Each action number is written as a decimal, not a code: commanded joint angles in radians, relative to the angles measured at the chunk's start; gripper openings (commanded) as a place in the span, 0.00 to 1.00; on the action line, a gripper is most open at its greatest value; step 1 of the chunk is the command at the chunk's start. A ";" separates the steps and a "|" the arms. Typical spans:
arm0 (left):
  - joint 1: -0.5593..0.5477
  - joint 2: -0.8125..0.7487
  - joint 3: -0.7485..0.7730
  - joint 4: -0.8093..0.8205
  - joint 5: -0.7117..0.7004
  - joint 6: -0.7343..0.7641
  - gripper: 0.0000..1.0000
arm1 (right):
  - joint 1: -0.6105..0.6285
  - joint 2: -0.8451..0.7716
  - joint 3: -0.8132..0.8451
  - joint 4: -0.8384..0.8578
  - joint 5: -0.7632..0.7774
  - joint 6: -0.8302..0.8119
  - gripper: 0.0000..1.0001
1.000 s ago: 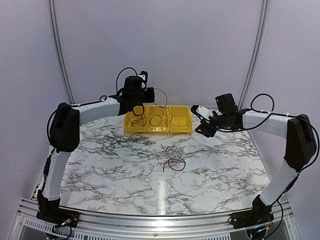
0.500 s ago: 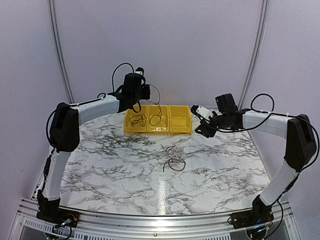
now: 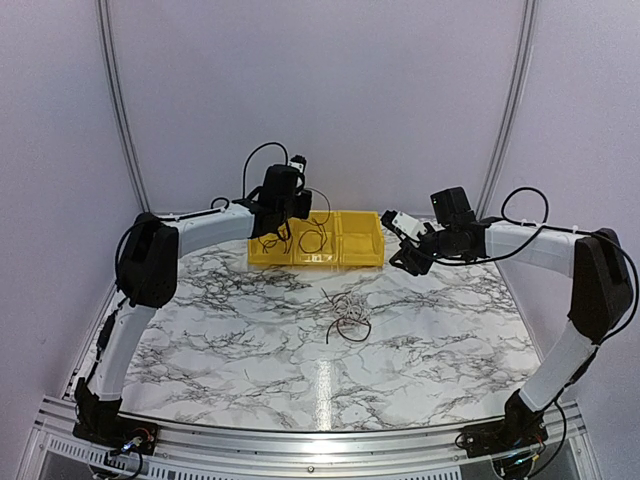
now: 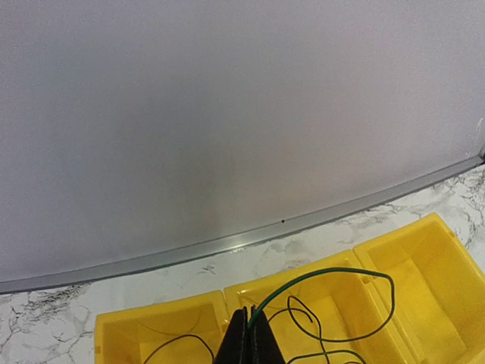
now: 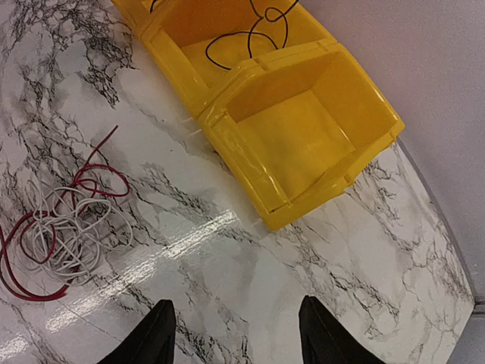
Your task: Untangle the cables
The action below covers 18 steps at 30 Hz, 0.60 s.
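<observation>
Cables [image 4: 341, 270] in two yellow bins [image 5: 227, 85]

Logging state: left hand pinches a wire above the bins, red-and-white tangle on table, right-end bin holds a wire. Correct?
No: the right-end bin is empty, per the right wrist view. The left hand does pinch a wire; the tangle is on the table.

Bright, even, soft light; faint shadows; a glare streak on the marble table [image 3: 322, 378]; wrist views slightly soft.
</observation>
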 commanded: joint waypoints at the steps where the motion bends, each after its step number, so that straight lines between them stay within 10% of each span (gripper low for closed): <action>1: -0.026 0.032 -0.004 -0.013 0.023 0.024 0.00 | -0.008 0.013 0.024 -0.019 -0.013 -0.007 0.56; 18: -0.040 -0.169 0.054 -0.044 -0.003 0.138 0.00 | -0.008 0.028 0.036 -0.037 -0.033 -0.005 0.56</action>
